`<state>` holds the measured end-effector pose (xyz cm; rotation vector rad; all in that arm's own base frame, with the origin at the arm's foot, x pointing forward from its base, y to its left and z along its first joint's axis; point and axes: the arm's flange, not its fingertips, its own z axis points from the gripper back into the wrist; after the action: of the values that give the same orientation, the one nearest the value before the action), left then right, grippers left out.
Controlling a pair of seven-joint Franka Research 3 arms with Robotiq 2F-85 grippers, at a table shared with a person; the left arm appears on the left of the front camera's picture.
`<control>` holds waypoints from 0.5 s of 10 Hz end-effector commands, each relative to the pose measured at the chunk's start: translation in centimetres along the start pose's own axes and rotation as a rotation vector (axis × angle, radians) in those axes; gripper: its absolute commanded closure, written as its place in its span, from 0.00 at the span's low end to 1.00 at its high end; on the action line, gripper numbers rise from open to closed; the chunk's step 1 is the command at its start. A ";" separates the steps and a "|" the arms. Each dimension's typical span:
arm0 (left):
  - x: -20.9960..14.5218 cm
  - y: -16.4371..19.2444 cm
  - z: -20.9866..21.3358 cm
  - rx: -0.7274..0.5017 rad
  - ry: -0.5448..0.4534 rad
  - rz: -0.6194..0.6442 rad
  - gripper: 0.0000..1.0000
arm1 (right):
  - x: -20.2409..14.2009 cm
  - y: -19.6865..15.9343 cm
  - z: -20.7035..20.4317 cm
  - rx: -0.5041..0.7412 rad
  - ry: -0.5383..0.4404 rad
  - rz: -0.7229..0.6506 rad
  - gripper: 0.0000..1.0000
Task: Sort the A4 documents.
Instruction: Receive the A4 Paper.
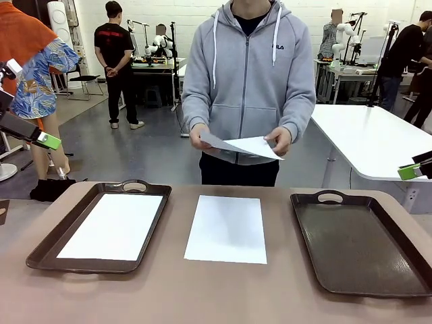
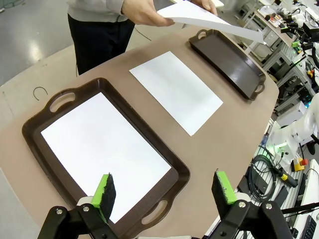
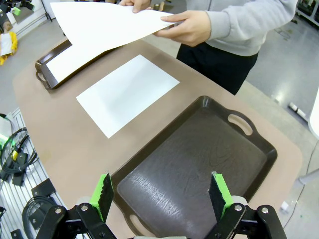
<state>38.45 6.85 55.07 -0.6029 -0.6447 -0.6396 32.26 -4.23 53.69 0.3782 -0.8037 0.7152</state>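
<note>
Near: left gripper (image 2: 164, 188) raised at table (image 1: 202, 297) left side, jaws apart, holding nothing; right gripper (image 3: 161, 193) raised at right side, jaws apart, holding nothing. 1st sheet (image 1: 115, 226) flat inside left tray (image 1: 79, 210). 2nd sheet (image 1: 227, 228) flat on table between left tray and right tray (image 1: 358, 243), touching neither. Far side: person (image 1: 246, 81) grips held sheets (image 1: 253, 145) in both hands (image 1: 278, 142), tilted, clear of table
</note>
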 end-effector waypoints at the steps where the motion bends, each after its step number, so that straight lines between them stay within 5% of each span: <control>1: -0.1 0.1 0.0 -0.004 0.007 -0.010 0.00 | -0.1 -0.1 -0.2 0.020 -0.011 0.001 0.00; 5: -0.1 0.1 0.0 -0.004 0.007 -0.010 0.00 | -0.1 -0.1 -0.2 0.020 -0.011 0.001 0.00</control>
<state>38.45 6.85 55.07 -0.6029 -0.6446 -0.6396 32.26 -4.23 53.69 0.3782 -0.8037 0.7152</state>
